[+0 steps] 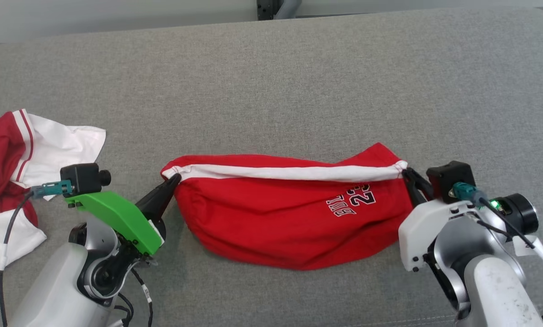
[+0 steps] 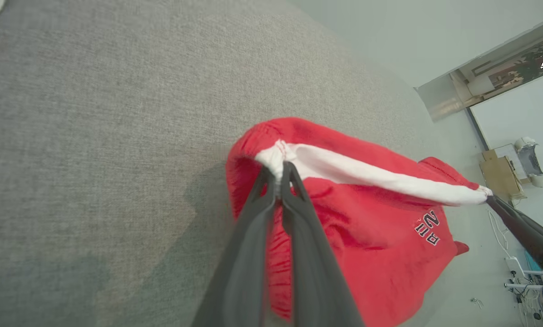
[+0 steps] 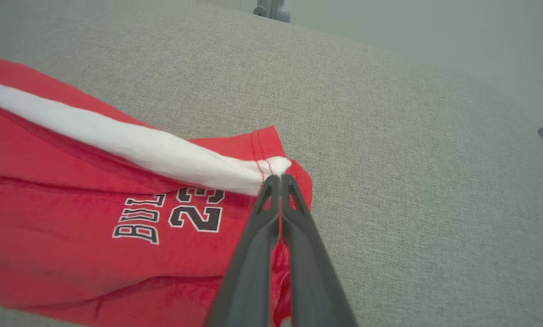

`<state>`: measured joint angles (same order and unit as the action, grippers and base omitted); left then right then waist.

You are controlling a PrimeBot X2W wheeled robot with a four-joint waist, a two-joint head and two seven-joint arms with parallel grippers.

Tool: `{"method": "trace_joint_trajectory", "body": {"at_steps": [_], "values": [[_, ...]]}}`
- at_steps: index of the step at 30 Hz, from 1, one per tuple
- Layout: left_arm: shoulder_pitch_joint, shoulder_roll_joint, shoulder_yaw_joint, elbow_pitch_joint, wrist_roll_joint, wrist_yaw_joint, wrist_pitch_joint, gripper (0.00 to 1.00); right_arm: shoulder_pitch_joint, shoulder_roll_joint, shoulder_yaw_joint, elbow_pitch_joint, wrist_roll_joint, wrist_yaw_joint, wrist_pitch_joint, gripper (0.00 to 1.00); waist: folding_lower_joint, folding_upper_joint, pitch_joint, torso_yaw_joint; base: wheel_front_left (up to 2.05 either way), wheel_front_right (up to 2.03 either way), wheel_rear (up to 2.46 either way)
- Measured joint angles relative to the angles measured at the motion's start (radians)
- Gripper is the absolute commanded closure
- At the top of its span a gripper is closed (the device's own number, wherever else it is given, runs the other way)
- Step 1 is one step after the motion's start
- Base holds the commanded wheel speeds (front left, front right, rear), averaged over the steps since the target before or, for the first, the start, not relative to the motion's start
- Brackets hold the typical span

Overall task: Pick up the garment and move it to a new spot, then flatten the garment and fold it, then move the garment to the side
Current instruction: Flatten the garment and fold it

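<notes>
Head view: both arms angled inward, garment hung between them.
Left hand and right hand each pinched tight on an end of its white band; print read "23", perhaps "BULLS".

Grey fabric surface free behind red garment and off to its right. Garment spans the middle, strung between left hand and right hand. Red-white clothing pile blocks far left.

Left claw, red garment, right claw
</notes>
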<state>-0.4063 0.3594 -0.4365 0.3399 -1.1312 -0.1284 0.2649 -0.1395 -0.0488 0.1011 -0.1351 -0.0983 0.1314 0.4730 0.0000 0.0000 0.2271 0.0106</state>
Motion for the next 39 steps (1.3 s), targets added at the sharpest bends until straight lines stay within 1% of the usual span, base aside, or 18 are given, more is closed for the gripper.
{"method": "trace_joint_trajectory", "body": {"at_steps": [4,8,12,13,17,20,23,28,29,31,33,35,38,39], "values": [[-0.002,0.034,-0.014,-0.076,-0.015,0.000,-0.022,1.00,-0.046,0.001,-0.046,-0.009,0.046,0.000,-0.034,1.00,0.0000,0.0000,-0.023,0.000,0.00,0.00,0.00],[-0.032,0.092,-0.016,-0.207,-0.067,-0.001,-0.019,1.00,-0.126,0.000,-0.116,-0.010,0.185,0.000,-0.060,1.00,0.0000,0.0000,-0.056,0.001,0.00,0.00,0.00],[-0.076,0.152,0.037,-0.345,-0.178,-0.001,0.013,1.00,-0.240,-0.001,-0.145,-0.023,0.266,0.000,-0.094,1.00,0.0000,0.0000,-0.089,0.000,0.00,0.00,0.00],[-0.106,0.175,0.084,-0.395,-0.233,-0.001,0.025,1.00,-0.296,-0.014,-0.152,-0.028,0.285,0.000,-0.101,1.00,0.0000,0.0000,-0.102,-0.002,0.00,0.00,0.00],[-0.165,0.215,0.134,-0.478,-0.318,-0.001,0.082,1.00,-0.381,-0.044,-0.146,-0.028,0.350,0.000,-0.078,1.00,0.0000,0.0000,-0.117,-0.008,0.00,0.00,0.00],[-0.211,0.250,0.156,-0.525,-0.346,0.006,0.124,1.00,-0.441,-0.067,-0.152,-0.028,0.394,0.000,-0.053,1.00,0.0000,0.0000,-0.119,-0.015,0.00,0.00,0.00],[-0.264,0.265,0.169,-0.558,-0.373,0.026,0.160,1.00,-0.496,-0.095,-0.170,-0.042,0.414,0.000,-0.030,1.00,0.0000,0.0000,-0.117,-0.021,0.00,0.00,0.00],[-0.365,0.284,0.168,-0.583,-0.385,0.064,0.221,1.00,-0.583,-0.135,-0.169,-0.063,0.418,0.000,0.020,1.00,0.0000,0.0000,-0.109,-0.033,0.00,0.00,0.00],[-0.387,0.287,0.164,-0.585,-0.384,0.061,0.230,1.00,-0.606,-0.144,-0.162,-0.061,0.402,0.000,0.023,1.00,0.0000,0.0000,-0.105,-0.036,0.00,0.00,0.00],[-0.434,0.303,0.159,-0.579,-0.351,0.042,0.238,1.00,-0.660,-0.153,-0.145,-0.044,0.354,0.000,0.019,1.00,0.0000,0.0000,-0.094,-0.043,0.00,0.00,0.00],[-0.475,0.308,0.156,-0.551,-0.320,0.027,0.231,1.00,-0.716,-0.133,-0.124,-0.006,0.312,0.000,0.007,1.00,0.0000,0.0001,-0.078,-0.052,0.00,0.00,0.00],[-0.512,0.319,0.143,-0.515,-0.254,0.012,0.216,1.00,-0.771,-0.090,-0.097,0.049,0.264,0.000,-0.006,1.00,0.0000,0.0000,-0.057,-0.061,0.00,0.00,0.00],[-0.570,0.327,0.130,-0.444,-0.159,0.003,0.156,1.00,-0.861,-0.032,-0.085,0.137,0.189,0.000,-0.052,1.00,0.0000,0.0000,-0.016,-0.073,0.00,0.00,0.00],[-0.593,0.327,0.125,-0.421,-0.151,0.002,0.137,1.00,-0.893,-0.020,-0.093,0.163,0.156,0.000,-0.073,1.00,0.0000,0.0000,0.000,-0.076,0.00,0.00,0.00]]}}
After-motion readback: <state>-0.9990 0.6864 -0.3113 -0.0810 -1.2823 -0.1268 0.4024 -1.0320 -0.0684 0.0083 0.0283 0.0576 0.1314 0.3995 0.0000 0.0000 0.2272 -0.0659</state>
